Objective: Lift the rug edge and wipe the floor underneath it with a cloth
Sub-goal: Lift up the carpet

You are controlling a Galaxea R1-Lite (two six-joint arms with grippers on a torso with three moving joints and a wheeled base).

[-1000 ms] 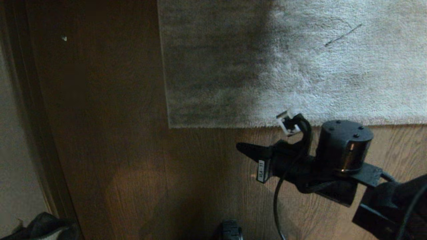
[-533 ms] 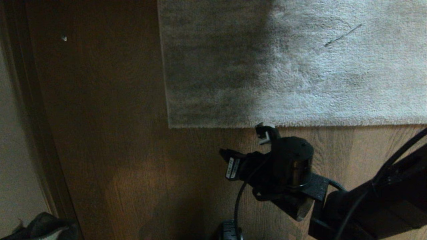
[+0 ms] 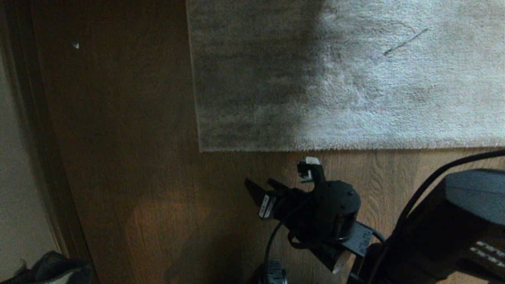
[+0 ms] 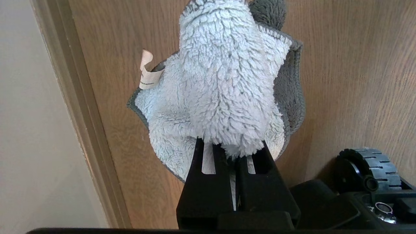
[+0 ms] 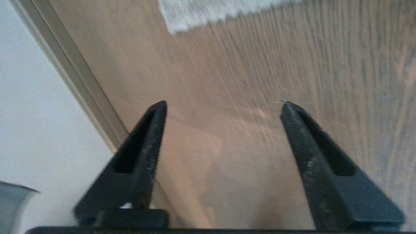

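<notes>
The light grey rug (image 3: 355, 75) lies flat on the brown wood-grain floor (image 3: 138, 157), its near edge straight and its corner (image 5: 201, 9) showing in the right wrist view. My right gripper (image 3: 258, 187) hangs over bare floor just short of that edge, near the corner. It is open (image 5: 224, 104) with nothing between its fingers. My left gripper (image 4: 231, 149) is parked low by the wall. It is shut on the pale grey-blue fluffy cloth (image 4: 224, 81), which bunches over its fingertips and hides them.
A baseboard (image 3: 43, 138) and a pale wall (image 3: 15, 177) run along the left. A dark bundle (image 3: 51, 268) sits at the bottom left corner. The base's wheel (image 4: 367, 169) stands close to the left gripper. A thin dark line (image 3: 406, 41) marks the rug.
The right arm has swung left and nearer to me, off the rug edge and over bare floor. Its gripper has gone from shut to open. The rug has not moved.
</notes>
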